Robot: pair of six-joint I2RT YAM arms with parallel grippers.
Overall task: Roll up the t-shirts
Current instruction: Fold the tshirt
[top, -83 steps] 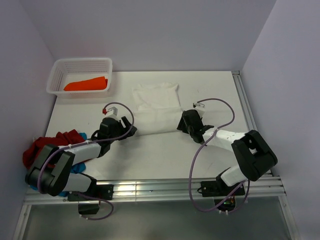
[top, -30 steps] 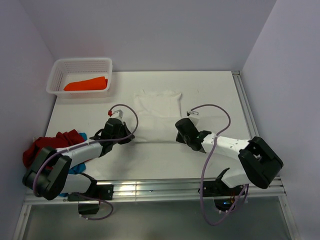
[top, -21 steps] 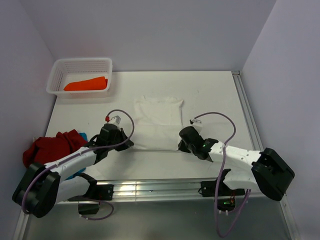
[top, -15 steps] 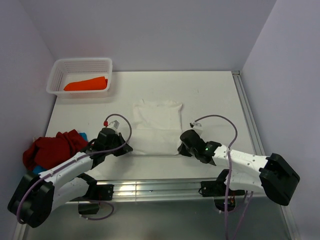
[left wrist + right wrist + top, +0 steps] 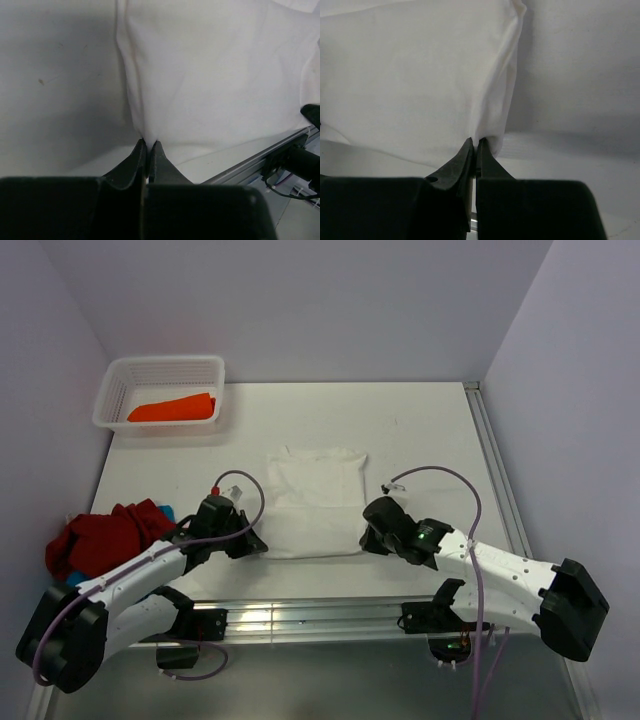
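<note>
Mid-frame in the top view, the white t-shirt (image 5: 315,502) lies flat, its near corners pinched in the closed left gripper (image 5: 148,144) and right gripper (image 5: 475,142), whose tips are visible from overhead.

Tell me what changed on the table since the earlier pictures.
The left gripper and right gripper, jaws shut on the near corners of the white t-shirt, dragged it toward the near edge of the table, both arms drawing back. Nothing was let go. The orange t-shirt in the basket and the dark red t-shirt at left stayed put.
</note>
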